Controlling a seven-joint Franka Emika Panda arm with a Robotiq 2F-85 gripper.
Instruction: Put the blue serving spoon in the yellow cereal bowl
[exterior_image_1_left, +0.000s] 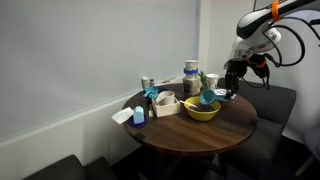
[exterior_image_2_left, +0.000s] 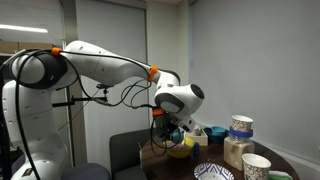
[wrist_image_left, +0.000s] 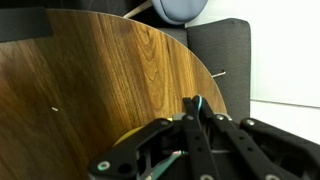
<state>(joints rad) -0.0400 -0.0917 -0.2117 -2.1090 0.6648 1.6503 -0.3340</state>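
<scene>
The yellow cereal bowl (exterior_image_1_left: 200, 112) stands on the round wooden table, and also shows in an exterior view (exterior_image_2_left: 181, 151). The blue serving spoon (exterior_image_1_left: 207, 99) sits at the bowl's top, over its far side. My gripper (exterior_image_1_left: 229, 90) hangs just beside and above the bowl. In the wrist view the fingers (wrist_image_left: 196, 106) are pressed together, with a thin blue strip of the spoon (wrist_image_left: 197, 101) pinched between their tips. A sliver of the yellow bowl (wrist_image_left: 126, 139) shows under the fingers. The rest of the spoon is mostly hidden there.
A blue-and-white patterned dish (exterior_image_1_left: 223, 96) lies near the camera (exterior_image_2_left: 212, 172). A white boxy container (exterior_image_1_left: 166, 103), a teal container (exterior_image_1_left: 139, 114) and patterned cups stand on the table (exterior_image_1_left: 190, 132). A grey chair (wrist_image_left: 222, 55) stands beyond its edge.
</scene>
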